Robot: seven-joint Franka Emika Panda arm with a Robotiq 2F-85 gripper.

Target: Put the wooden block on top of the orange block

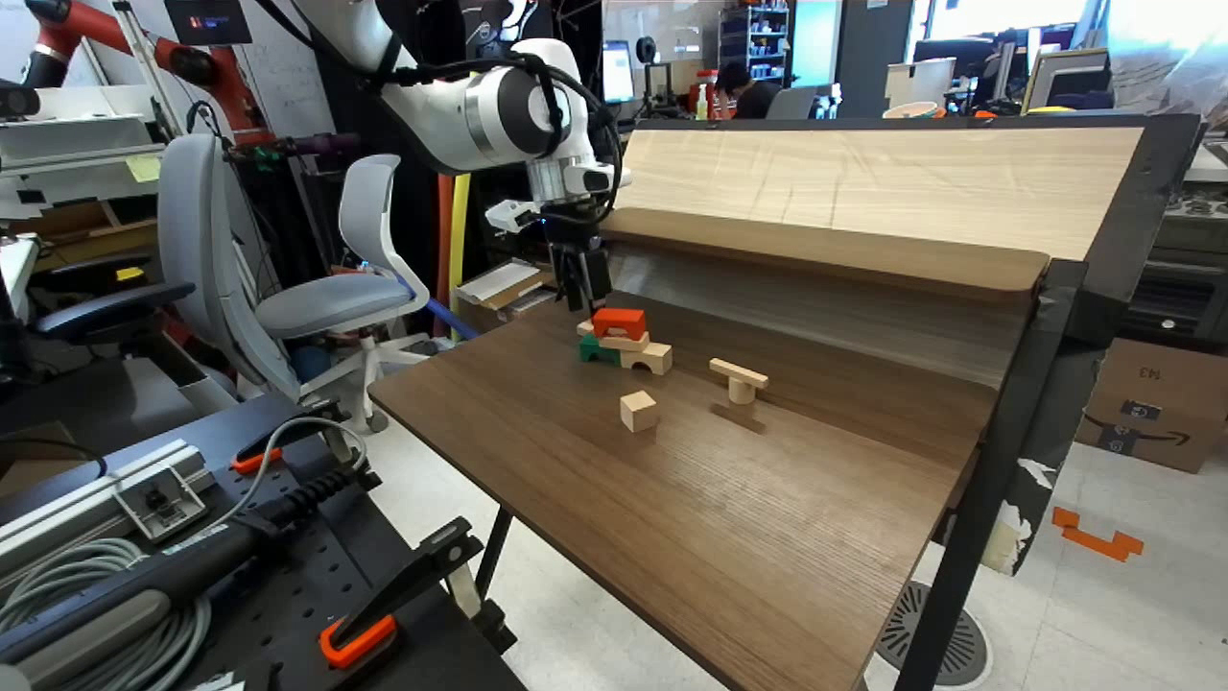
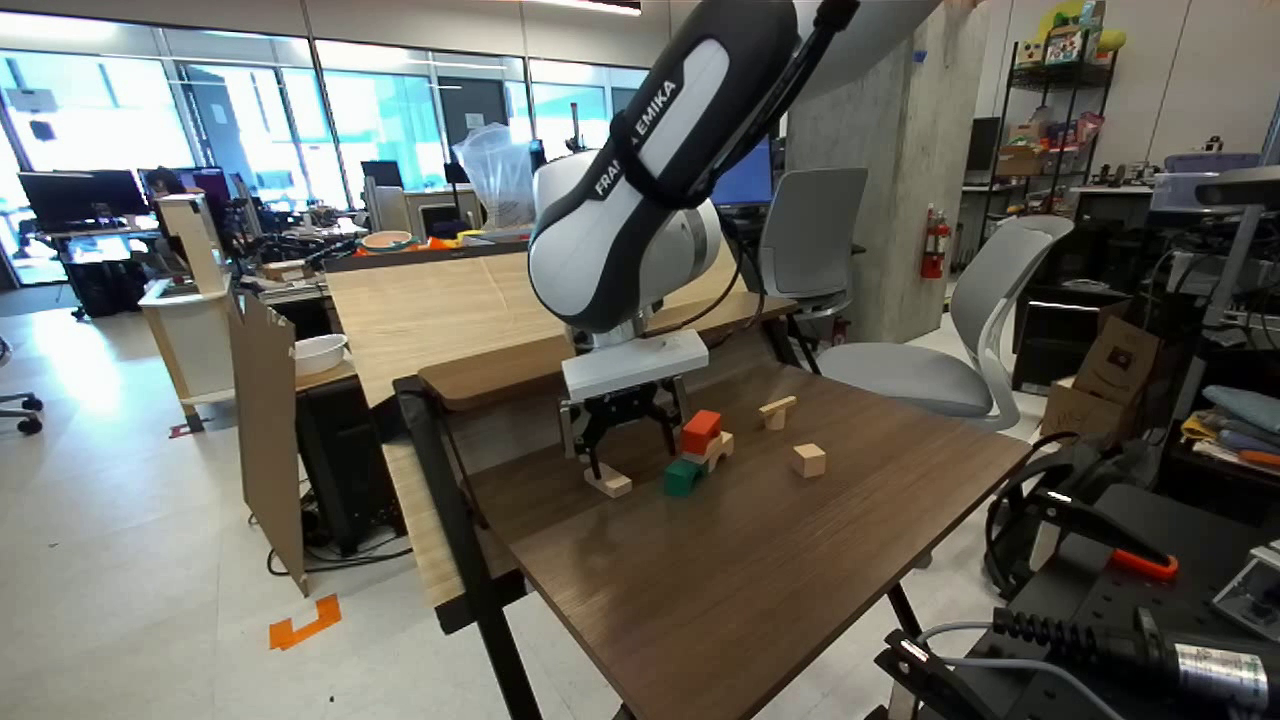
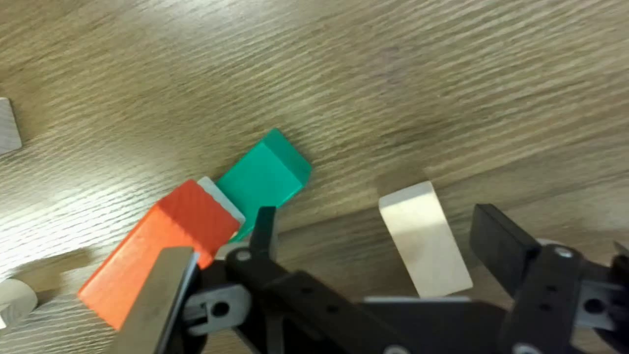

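Spread wide, the tool (image 3: 376, 221) points down at the counter (image 2: 760, 570), its two fingers well apart on either side of a small plain wooden block (image 3: 425, 241). That block lies flat on the counter, closer to the right finger in the wrist view; whether either finger touches it, I cannot tell. To its right in an exterior view, near but apart, stands a little stack: the orange block (image 2: 701, 430) sits on top, resting on a pale wooden piece (image 1: 625, 342), with a green block (image 2: 682, 478) and a wooden arch (image 1: 649, 358) beneath. Farther out, a wooden cube (image 1: 639, 411) sits by itself, and beyond it, to the right in an exterior view, a thin wooden bar (image 1: 737, 372) lies across an upright cylinder (image 1: 741, 392). Along the far side runs a raised brown shelf (image 1: 825, 251). Grey chairs (image 1: 331, 299) stand to the left; at near left, a black bench (image 1: 288, 595) carries a black-and-orange clamp (image 1: 413, 581).
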